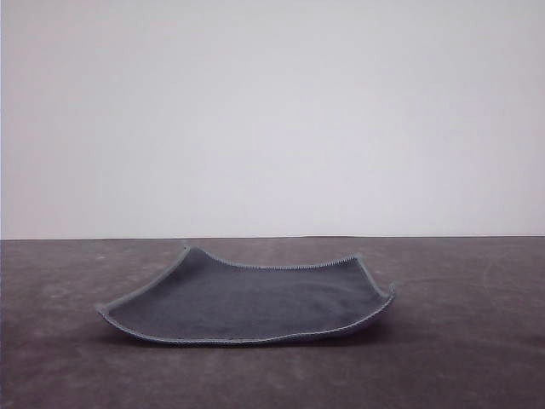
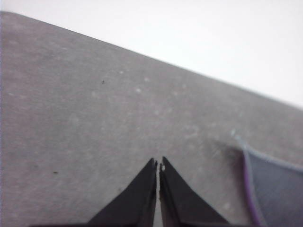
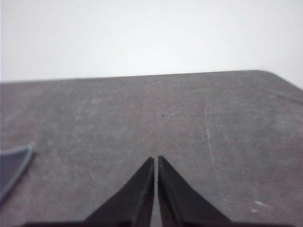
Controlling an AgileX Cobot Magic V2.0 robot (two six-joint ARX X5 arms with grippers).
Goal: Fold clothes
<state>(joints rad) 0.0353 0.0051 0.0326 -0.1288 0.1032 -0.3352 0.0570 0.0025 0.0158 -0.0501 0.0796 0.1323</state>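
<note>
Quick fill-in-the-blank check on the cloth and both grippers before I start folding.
1. The small square soft cloth lies with its ____ side up.
2. The cloth rests on the grey ____, its corners curling up.
3. The left gripper is ____.
4. The right gripper holds ____.

Missing words: dark grey; table; shut; nothing

No text, label, brand, number or sign can be read anywhere. The cloth (image 1: 247, 302) is plain. So is the table (image 1: 460, 358).
</note>
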